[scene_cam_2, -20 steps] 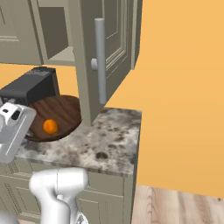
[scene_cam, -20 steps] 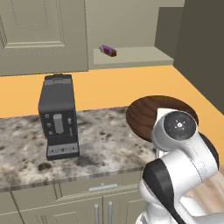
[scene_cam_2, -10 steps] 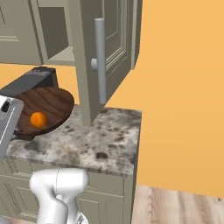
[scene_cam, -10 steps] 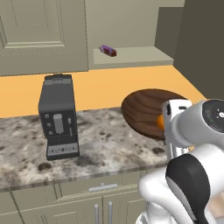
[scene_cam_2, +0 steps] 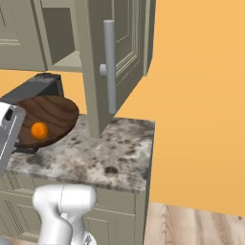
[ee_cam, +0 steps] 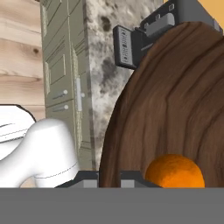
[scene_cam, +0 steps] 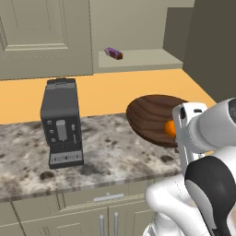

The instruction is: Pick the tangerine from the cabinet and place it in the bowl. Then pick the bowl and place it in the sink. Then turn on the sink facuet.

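Observation:
My gripper [ee_cam: 109,178] is shut on the rim of the dark brown wooden bowl [scene_cam: 151,116], which hangs tilted just above the speckled counter [scene_cam: 106,152]. The tangerine [scene_cam: 170,128] lies inside the bowl against the held edge, right by my fingers [ee_cam: 87,176]. From the right, the bowl [scene_cam_2: 50,111] and the tangerine [scene_cam_2: 39,129] sit beside my white hand at the left edge. In the hand view, the bowl [ee_cam: 175,109] and the tangerine [ee_cam: 174,170] are close up. The open cabinet [scene_cam: 138,59] is above the counter. The sink and the sink facuet are out of view.
A black coffee machine [scene_cam: 61,120] stands on the counter left of the bowl. A purple-and-brown bar [scene_cam: 113,53] lies on the cabinet shelf. An open cabinet door with a bar handle [scene_cam_2: 109,67] juts out over the counter's right part, which ends at an edge [scene_cam_2: 149,158].
The bowl with the tangerine has come up off the counter, tilted, and shifted left. My arm has swung toward the right of the left base view.

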Robot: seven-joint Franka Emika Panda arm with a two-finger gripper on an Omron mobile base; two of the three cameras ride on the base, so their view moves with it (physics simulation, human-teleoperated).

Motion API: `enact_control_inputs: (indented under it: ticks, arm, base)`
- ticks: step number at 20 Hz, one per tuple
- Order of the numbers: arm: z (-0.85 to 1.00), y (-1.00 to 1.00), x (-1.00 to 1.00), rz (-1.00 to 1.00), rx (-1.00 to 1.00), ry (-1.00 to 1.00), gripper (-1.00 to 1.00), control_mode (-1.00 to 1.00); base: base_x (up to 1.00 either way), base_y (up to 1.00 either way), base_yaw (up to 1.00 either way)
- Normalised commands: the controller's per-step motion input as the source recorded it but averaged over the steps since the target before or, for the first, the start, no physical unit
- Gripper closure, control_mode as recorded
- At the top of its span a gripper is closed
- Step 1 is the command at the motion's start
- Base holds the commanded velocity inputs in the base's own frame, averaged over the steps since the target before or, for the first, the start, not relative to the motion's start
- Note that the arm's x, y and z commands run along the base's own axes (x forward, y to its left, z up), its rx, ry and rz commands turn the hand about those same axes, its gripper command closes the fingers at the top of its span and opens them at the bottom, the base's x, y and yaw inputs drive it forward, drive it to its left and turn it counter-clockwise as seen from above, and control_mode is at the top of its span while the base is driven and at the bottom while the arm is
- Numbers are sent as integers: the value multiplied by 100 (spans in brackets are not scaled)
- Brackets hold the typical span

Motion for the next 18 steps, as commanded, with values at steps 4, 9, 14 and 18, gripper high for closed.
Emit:
enact_control_inputs:
  ticks: [4, 9, 14, 18]
  arm:
    - [0, -1, 0, 0, 0, 0, 100, -100]
    - [0, 0, -2, 0, 0, 0, 100, 100]
    - [0, 0, 0, 0, 0, 0, 100, 100]
    - [0, 0, 0, 0, 0, 0, 100, 100]
  base:
    - [0, 0, 0]
    - [-14, 0, 0]
    - [-54, 0, 0]
    - [-63, 7, 0]
